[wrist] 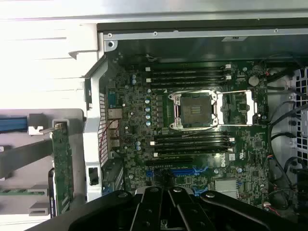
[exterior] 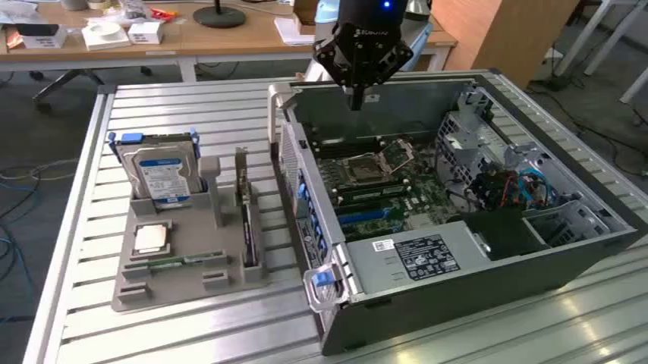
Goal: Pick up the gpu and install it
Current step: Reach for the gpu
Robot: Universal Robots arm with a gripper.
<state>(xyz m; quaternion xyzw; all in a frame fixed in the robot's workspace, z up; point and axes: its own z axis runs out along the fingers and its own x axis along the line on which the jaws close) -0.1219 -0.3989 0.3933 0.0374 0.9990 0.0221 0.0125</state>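
Exterior view: my gripper (exterior: 356, 97) is at 12 o'clock, over the inside of the open computer case (exterior: 456, 303). Fingers are pinched together and hold nothing. The gpu (exterior: 245, 205) stands on edge in the grey holder (exterior: 182, 284), 7 o'clock from my gripper, well apart from it and just beside the case. The hard drive (exterior: 162, 173) is upright at 9 o'clock of the gpu.

Wrist view: my gripper (wrist: 166, 196) hangs above the motherboard (wrist: 144, 120), empty. The gpu (wrist: 61, 163) is on edge outside the case wall.

Hard drive (exterior: 162, 176) upright in grey holder (exterior: 172, 282)
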